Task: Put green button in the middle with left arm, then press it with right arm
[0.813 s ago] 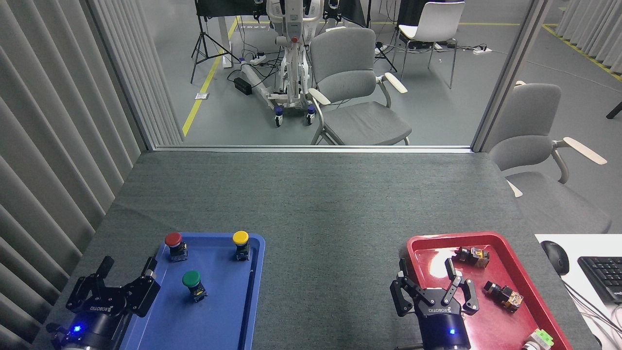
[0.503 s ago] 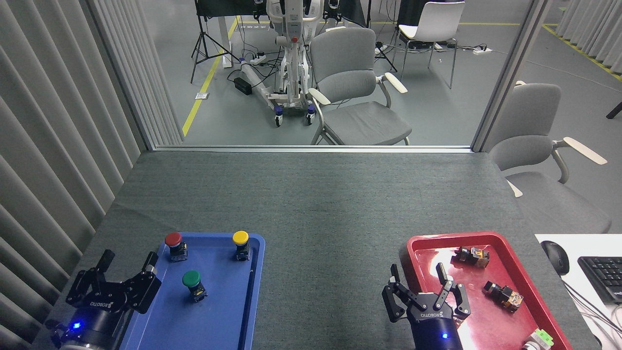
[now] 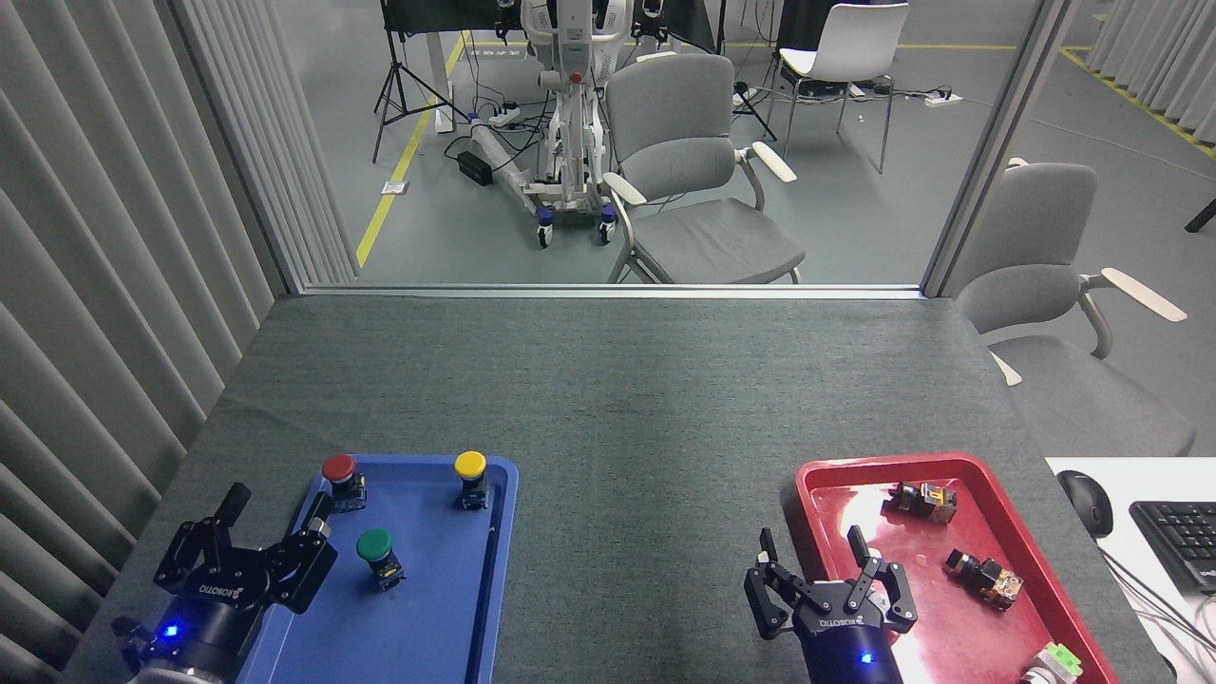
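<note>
Left claw (image 3: 275, 518) is raised at the near-left, fingers spread wide, holding nothing, over the left rim of the blue tray (image 3: 446, 617). Right claw (image 3: 812, 556) at near-right, fingers wide apart, empty, over the left edge of the red tray (image 3: 836, 470). Green button (image 3: 376, 554) stands upright in the blue tray, just right of the left claw, not touching. Red button (image 3: 340, 478) and yellow button (image 3: 471, 476) stand further back in the same tray. The middle of the worktop (image 3: 636, 456) is bare grey felt.

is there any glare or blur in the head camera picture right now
Head view: sharp throughout, no motion blur. The glossy red tray shows white glare patches, one just beside the right claw. The blue tray and grey table look matte and evenly lit, with soft shadows only.
</note>
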Controlling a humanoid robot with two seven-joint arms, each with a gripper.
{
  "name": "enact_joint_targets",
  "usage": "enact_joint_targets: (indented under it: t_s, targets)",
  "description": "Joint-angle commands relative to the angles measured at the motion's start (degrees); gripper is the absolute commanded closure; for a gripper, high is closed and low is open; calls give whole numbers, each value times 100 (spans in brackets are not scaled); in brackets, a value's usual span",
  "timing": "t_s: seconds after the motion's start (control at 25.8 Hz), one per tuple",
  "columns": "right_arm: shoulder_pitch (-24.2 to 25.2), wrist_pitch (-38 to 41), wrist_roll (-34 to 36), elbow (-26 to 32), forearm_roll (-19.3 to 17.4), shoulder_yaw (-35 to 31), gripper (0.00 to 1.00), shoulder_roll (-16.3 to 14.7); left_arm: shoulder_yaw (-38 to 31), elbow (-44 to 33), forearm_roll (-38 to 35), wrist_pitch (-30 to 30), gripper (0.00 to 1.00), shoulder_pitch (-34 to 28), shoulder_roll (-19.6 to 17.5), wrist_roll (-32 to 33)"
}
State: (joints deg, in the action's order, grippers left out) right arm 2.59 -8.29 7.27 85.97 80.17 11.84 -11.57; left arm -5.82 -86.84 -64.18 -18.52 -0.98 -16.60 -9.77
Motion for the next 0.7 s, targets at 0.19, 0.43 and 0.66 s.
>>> enact_joint_targets:
  t_s: [0.19,0.43,0.66]
  targets:
    - [84,-68,-33,104,104,-15,1,-4,10,115,20,-38,0,28,25,-69]
    - [163,-77,-33,174,122,-15,1,-4,10,229,29,-38,0,98,43,-78]
    - [155,-77,-41,183,131,-15,1,-4,10,317,29,-38,0,186,95,-87]
